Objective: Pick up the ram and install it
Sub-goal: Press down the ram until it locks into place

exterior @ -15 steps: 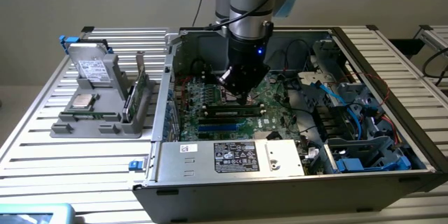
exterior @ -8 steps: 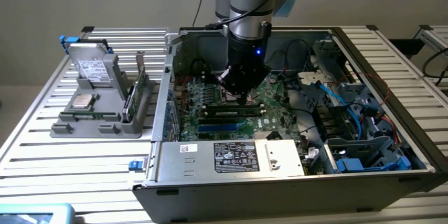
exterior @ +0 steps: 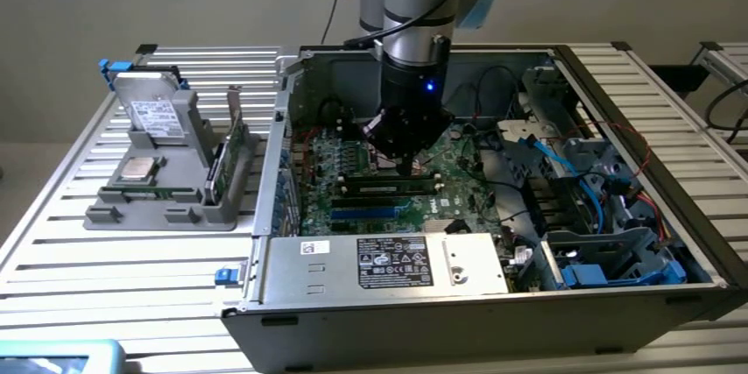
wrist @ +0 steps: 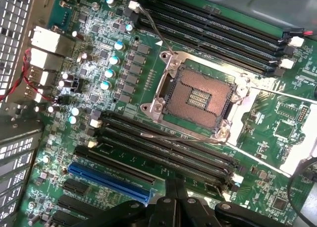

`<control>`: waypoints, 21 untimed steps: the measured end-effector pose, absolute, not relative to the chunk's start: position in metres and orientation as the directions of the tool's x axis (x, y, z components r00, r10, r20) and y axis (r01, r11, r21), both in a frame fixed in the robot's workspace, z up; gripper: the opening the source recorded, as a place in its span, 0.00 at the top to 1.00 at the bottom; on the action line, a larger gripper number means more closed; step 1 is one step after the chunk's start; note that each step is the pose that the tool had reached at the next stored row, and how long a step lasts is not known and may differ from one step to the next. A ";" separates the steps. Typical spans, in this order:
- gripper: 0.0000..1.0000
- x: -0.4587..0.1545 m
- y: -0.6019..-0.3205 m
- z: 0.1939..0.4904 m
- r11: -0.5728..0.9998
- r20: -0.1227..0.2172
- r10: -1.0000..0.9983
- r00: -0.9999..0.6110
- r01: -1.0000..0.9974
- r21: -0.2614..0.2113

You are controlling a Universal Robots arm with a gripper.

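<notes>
Inside the open computer case (exterior: 350,262), my gripper (exterior: 405,164) hangs low over the green motherboard (exterior: 468,168). A long dark ram stick (exterior: 391,188) with a pale label lies along the memory slots just below the fingertips. Whether it is fully seated I cannot tell. In the wrist view my gripper (wrist: 176,187) has its dark fingers pressed together with nothing showing between them. It sits at the edge of the black memory slots (wrist: 163,147), close to the open processor socket (wrist: 198,95).
A blue expansion slot (wrist: 109,181) runs beside the memory slots. Loose cables (exterior: 584,177) and drive bays crowd the case on the exterior view's right. A grey holder (exterior: 152,208) on the slatted table carries a drive, a square silver chip (exterior: 143,168) and upright green boards (exterior: 240,151).
</notes>
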State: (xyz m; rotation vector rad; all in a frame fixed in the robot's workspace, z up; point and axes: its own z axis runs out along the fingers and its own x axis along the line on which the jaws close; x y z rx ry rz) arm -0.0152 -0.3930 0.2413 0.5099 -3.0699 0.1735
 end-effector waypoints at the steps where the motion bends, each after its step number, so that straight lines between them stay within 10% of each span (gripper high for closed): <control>1: 0.89 -0.015 -0.393 0.241 0.943 0.041 -0.312 -0.949 -0.315 -0.107; 21: 0.89 -0.015 -0.393 0.241 0.982 0.019 -0.130 -0.991 -0.131 -0.135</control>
